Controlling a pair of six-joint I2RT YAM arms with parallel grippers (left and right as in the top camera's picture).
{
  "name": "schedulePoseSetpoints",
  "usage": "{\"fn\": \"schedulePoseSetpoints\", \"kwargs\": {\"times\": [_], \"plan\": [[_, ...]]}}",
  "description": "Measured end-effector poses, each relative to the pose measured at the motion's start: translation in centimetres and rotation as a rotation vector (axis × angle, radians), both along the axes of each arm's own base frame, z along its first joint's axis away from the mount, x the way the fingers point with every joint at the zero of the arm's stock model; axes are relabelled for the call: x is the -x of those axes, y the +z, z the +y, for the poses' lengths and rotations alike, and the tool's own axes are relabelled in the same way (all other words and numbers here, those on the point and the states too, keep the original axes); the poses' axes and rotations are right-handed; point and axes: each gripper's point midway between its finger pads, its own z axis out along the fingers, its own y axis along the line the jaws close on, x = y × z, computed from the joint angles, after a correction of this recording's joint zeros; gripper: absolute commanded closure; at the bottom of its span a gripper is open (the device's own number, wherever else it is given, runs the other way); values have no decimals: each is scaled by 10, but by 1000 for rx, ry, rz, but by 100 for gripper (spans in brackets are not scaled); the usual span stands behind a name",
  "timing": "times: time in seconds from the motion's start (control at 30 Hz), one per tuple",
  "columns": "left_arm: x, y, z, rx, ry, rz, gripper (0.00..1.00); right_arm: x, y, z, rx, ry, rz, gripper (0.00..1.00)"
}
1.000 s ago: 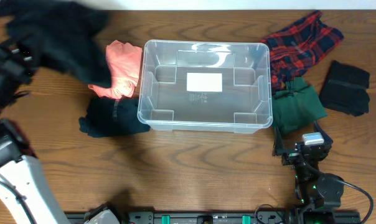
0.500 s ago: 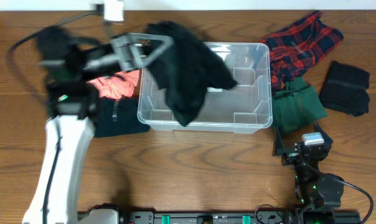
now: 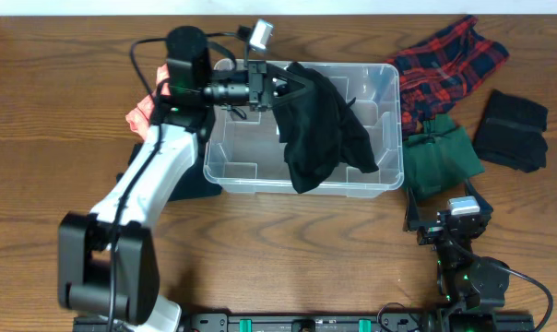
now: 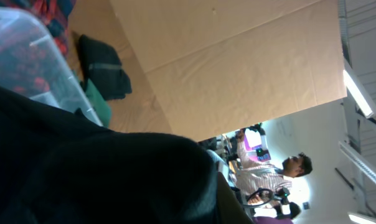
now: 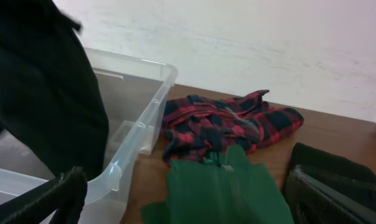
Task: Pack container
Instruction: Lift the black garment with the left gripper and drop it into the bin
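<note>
Container (image 3: 225, 148) packing is mid-placement: left gripper (image 3: 280, 85) clenches black garment (image 3: 320, 129), dangling over its three-o'clock half; next, lower and release. Right gripper (image 3: 442, 214) rests at five o'clock, jaws spread.

container (image 3: 237, 148) base: part hidden under black garment (image 3: 320, 129) | pink cloth (image 3: 136, 115): mostly hidden

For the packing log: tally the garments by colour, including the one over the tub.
Black or dark: 3: hanging garment at the left gripper over the container, dark garment under the left arm, folded black garment far right
Pink: 1: pink garment
Red plaid: 1: plaid garment
Green: 1: green garment
Total: 6
</note>
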Motion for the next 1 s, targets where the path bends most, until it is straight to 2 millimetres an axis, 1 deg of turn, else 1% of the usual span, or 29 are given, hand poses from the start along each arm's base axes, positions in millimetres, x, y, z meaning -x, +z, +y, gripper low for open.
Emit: {"fn": "schedulePoseSetpoints", "kwargs": {"times": [0.1, 0.17, 0.4, 0.57, 0.6, 0.63, 0.67, 0.7, 0.73, 0.77, 0.9, 1.0], "plan": [[-3, -13, -10, 1, -22, -9, 94, 0, 0, 0, 0, 0, 0, 1], [-2, -16, -16, 4, -35, -19, 94, 0, 0, 0, 0, 0, 0, 1], [11, -9, -32, 25, -90, -103, 94, 0, 0, 0, 0, 0, 0, 1], [12, -9, -32, 27, -99, -152, 94, 0, 0, 0, 0, 0, 0, 1], [12, -10, -32, 26, -99, -155, 92, 0, 0, 0, 0, 0, 0, 1], [10, -10, -31, 26, -96, -161, 85, 0, 0, 0, 0, 0, 0, 1], [9, -12, -30, 25, -95, -167, 69, 0, 0, 0, 0, 0, 0, 1], [7, -12, -28, 25, -90, -179, 36, 0, 0, 0, 0, 0, 0, 1], [5, -13, -26, 25, -85, -183, 9, 0, 0, 0, 0, 0, 0, 1], [3, -13, -23, 24, -76, -187, 2, 0, 0, 0, 0, 0, 0, 1], [-9, -12, -7, 22, -34, -193, 2, 0, 0, 0, 0, 0, 0, 1], [-22, -12, 16, 19, 16, -175, 2, 0, 0, 0, 0, 0, 0, 1]]}}
